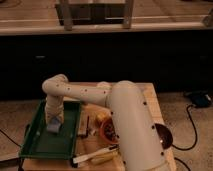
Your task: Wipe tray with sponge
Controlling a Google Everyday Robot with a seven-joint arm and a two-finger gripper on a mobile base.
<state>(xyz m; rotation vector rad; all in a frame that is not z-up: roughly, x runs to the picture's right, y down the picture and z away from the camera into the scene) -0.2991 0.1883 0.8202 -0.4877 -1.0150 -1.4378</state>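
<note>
The dark-green tray (42, 142) lies at the left of the wooden table. The pale blue-grey sponge (53, 126) rests on the tray's floor, in its far middle part. My gripper (53, 120) comes straight down onto the sponge from the white arm (115, 107) that reaches in from the right. The gripper sits right on top of the sponge and hides its upper part.
An orange bowl (109, 132) with dark contents stands right of the tray, a yellow lump (102, 117) behind it. A white-handled brush (94, 155) lies at the front. A dark round bowl (164, 136) sits at the right edge. Cables run over the floor at the right.
</note>
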